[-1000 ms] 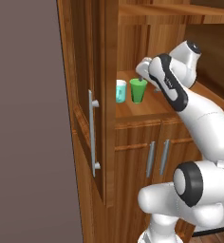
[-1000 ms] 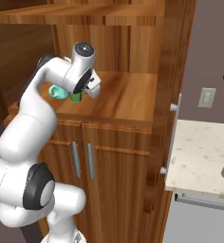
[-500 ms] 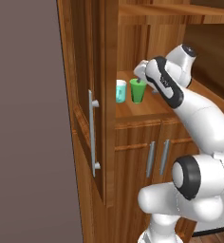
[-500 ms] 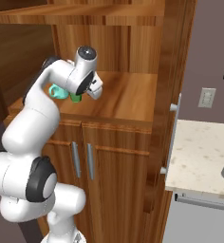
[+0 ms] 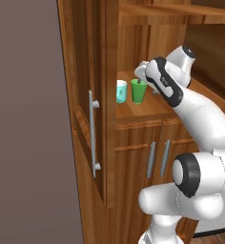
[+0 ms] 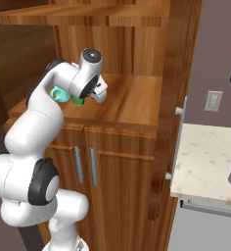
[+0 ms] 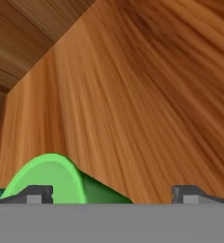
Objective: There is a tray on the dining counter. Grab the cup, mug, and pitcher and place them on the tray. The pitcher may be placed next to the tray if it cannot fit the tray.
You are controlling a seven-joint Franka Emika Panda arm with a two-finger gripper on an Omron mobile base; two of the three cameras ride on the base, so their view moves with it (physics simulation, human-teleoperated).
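The green cup [image 5: 138,91] stands upright on a wooden cabinet shelf [image 5: 148,107], and the pale teal mug [image 5: 121,91] stands just to its left. My gripper [image 5: 144,76] hovers at the cup's rim from the right, open, holding nothing. In the right base view the mug [image 6: 57,93] and the cup [image 6: 78,101] peek out behind my gripper [image 6: 101,93]. The hand view shows the cup [image 7: 57,178] low on the left, partly between the spread fingertips [image 7: 38,193] of my gripper [image 7: 114,195]. The tray, pitcher and dining counter are out of view.
An open cabinet door [image 5: 88,119] with a grey bar handle stands left of the shelf. Another shelf [image 6: 107,19] hangs close overhead. Below are two closed doors [image 6: 83,164]. A beige speckled counter [image 6: 208,162] lies to the right.
My hand has dropped slightly and moved closer to the green cup. The jaws stayed open, and the cup and mug have not moved.
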